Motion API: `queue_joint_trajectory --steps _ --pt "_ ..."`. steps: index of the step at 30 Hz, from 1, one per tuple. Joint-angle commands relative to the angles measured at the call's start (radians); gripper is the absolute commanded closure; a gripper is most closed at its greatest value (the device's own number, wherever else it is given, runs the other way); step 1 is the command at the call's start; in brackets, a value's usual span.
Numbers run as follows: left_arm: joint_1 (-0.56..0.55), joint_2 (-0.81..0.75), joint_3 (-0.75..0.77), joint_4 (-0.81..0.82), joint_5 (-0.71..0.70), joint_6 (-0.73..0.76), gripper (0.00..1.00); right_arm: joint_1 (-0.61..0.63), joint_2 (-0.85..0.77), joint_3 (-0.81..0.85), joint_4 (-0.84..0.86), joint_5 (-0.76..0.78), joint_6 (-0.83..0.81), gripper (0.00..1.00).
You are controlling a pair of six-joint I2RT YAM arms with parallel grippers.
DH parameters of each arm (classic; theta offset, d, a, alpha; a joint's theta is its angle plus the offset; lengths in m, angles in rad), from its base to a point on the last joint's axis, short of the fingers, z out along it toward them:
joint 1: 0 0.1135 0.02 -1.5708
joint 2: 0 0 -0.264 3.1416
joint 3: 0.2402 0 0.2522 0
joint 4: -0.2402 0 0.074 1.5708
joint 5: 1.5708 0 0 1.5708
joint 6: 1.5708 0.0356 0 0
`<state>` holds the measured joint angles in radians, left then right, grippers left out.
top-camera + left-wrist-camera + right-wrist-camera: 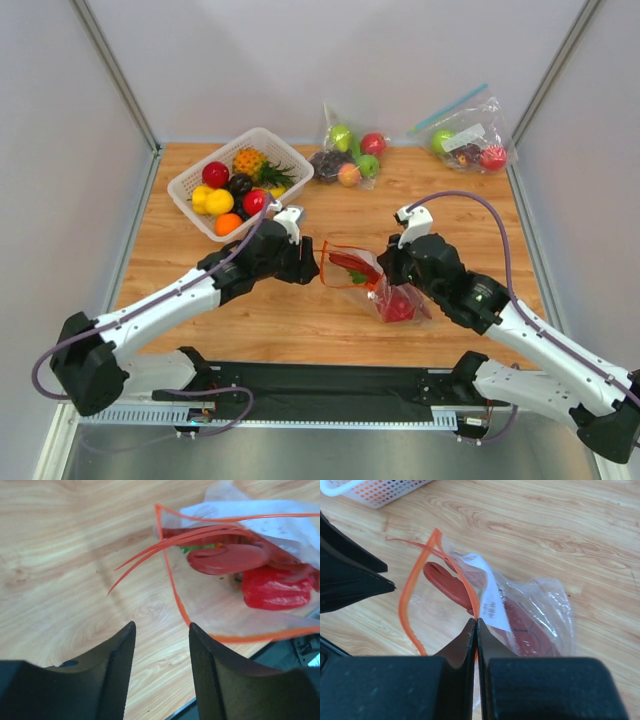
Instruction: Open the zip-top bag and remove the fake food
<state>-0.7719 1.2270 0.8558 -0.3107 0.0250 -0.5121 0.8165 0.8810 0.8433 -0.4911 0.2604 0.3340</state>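
Bag point(372, 280) is lying mid-table, mouth facing left. One lip is being pinched by the right gripper point(476, 622), so the opening is being propped wide. The left gripper point(161, 630) is being held apart (gripping nothing) just outside, likely for the lobster point(227, 559) inside.

1. The white label point(489, 596) on the zip-top bag point(542, 612) carries rows of small grey print, too blurred to read from here.
2. The pale tag point(466, 138) on the blue-zip bag point(497, 122) at the far right is too small to make out.
3. Nothing in any view can actually be read.
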Motion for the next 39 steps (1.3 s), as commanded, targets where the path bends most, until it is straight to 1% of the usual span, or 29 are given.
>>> queue_joint_trajectory --steps 1,3,7,8,12,13,17,23,29,30,39 --pt "-0.038 -0.119 0.029 0.004 -0.083 -0.017 0.38 0.033 -0.010 -0.006 0.069 0.030 0.037 1.00" --pt "-0.047 -0.168 0.037 0.024 -0.077 -0.042 0.36 0.052 -0.008 -0.015 0.078 0.031 0.043 1.00" --pt "-0.049 -0.181 0.060 0.070 -0.030 -0.098 0.34 0.082 -0.004 -0.027 0.098 0.052 0.051 1.00" --pt "-0.050 -0.164 0.061 0.079 0.030 -0.129 0.34 0.087 0.001 -0.029 0.098 0.059 0.054 1.00" --pt "-0.059 -0.092 0.037 0.174 0.150 -0.222 0.34 0.107 0.010 -0.038 0.112 0.068 0.054 1.00" --pt "-0.063 -0.075 0.023 0.208 0.159 -0.236 0.35 0.110 0.012 -0.038 0.115 0.072 0.056 1.00" --pt "-0.072 -0.003 0.009 0.252 0.174 -0.296 0.35 0.125 0.013 -0.038 0.118 0.082 0.057 1.00" --pt "-0.090 0.034 0.022 0.231 0.124 -0.339 0.35 0.139 0.018 -0.042 0.114 0.099 0.051 1.00" --pt "-0.090 0.094 0.014 0.232 0.079 -0.387 0.30 0.162 0.004 -0.061 0.132 0.117 0.053 1.00" --pt "-0.092 0.103 0.018 0.234 0.075 -0.391 0.21 0.164 0.003 -0.064 0.132 0.119 0.051 1.00" --pt "-0.090 0.186 0.037 0.265 -0.005 -0.419 0.19 0.197 -0.017 -0.076 0.141 0.119 0.050 1.00"
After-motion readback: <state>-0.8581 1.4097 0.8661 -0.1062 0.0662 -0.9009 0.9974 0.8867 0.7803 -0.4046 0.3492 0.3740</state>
